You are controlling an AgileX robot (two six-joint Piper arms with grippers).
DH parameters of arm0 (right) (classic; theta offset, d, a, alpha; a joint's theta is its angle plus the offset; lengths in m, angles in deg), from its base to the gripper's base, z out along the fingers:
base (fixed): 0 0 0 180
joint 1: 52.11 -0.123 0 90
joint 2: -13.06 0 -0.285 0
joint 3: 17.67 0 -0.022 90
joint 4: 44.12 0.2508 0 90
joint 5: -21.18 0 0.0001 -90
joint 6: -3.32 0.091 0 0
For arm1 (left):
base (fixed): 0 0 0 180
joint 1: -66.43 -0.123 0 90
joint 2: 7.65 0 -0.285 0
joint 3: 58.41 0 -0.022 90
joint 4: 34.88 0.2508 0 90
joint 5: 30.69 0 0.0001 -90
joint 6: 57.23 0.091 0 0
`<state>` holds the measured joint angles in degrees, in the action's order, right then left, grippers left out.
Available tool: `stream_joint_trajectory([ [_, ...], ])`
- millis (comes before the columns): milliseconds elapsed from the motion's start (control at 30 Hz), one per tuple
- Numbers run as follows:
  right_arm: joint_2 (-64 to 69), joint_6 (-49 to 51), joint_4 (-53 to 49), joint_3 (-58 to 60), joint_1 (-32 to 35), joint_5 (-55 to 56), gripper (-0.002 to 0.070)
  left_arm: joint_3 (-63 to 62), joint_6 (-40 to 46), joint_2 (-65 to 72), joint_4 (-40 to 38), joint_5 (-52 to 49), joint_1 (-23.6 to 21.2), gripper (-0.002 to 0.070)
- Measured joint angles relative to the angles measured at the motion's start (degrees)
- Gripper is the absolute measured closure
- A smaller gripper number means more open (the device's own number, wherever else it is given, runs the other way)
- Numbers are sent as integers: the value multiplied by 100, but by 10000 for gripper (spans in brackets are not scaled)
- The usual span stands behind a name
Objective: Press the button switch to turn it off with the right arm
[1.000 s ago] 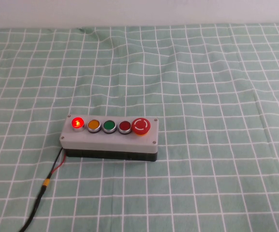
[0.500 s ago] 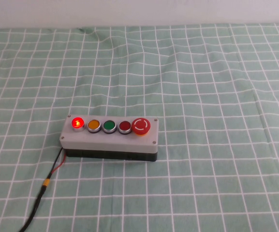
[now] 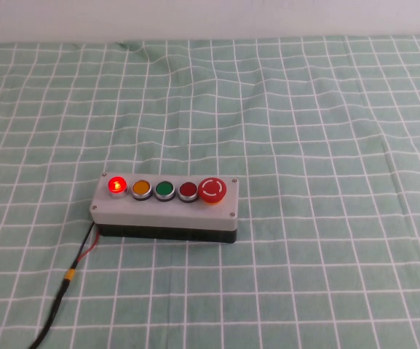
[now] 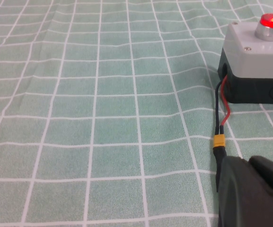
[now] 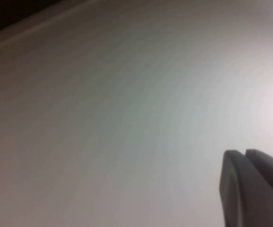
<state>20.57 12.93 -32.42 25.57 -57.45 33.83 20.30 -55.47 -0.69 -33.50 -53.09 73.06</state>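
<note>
The button switch is a light grey box on a black base, lying on the green checked cloth left of centre. Its leftmost red button glows; the yellow, green, small red and large red mushroom button are dark. The right arm does not show in the high view. My right gripper shows only in its wrist view, fingers together and empty, facing a blank pale surface. My left gripper is shut and empty, low over the cloth near the box's left end, where the lit button shows.
A black and red cable with a yellow connector runs from the box's left end to the front left edge, passing beside my left gripper in the left wrist view. The checked cloth is wrinkled at the back. A pale wall stands behind.
</note>
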Motion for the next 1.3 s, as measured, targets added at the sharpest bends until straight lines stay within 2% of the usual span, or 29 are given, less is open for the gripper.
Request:
stream_joint_trajectory([
  [267, 1197, 0, -339, -1210, 3, -2530, 692, 0, 0, 0, 0, 0, 0, 678],
  [367, 1751, -15, -368, -1317, 3, -2981, 692, 0, 0, 0, 0, 0, 0, 678],
  [633, 2379, -223, -462, -1316, 3, -2789, 692, 0, 0, 0, 0, 0, 0, 678],
  [767, 2418, -236, -325, -1316, 3, -2250, 692, 0, 0, 0, 0, 0, 0, 678],
  [900, 2428, -236, 196, -1316, 3, -1471, 692, 0, 0, 0, 0, 0, 0, 678],
  [1000, 2452, -255, 523, -1316, 3, -1371, 692, 0, 0, 0, 0, 0, 0, 678],
  [1133, 2692, -360, 398, -1327, 3, -1808, 692, 0, 0, 0, 0, 0, 0, 678],
  [1300, 3485, -962, 274, -1465, 3, -3112, 692, 0, 0, 0, 0, 0, 0, 678],
])
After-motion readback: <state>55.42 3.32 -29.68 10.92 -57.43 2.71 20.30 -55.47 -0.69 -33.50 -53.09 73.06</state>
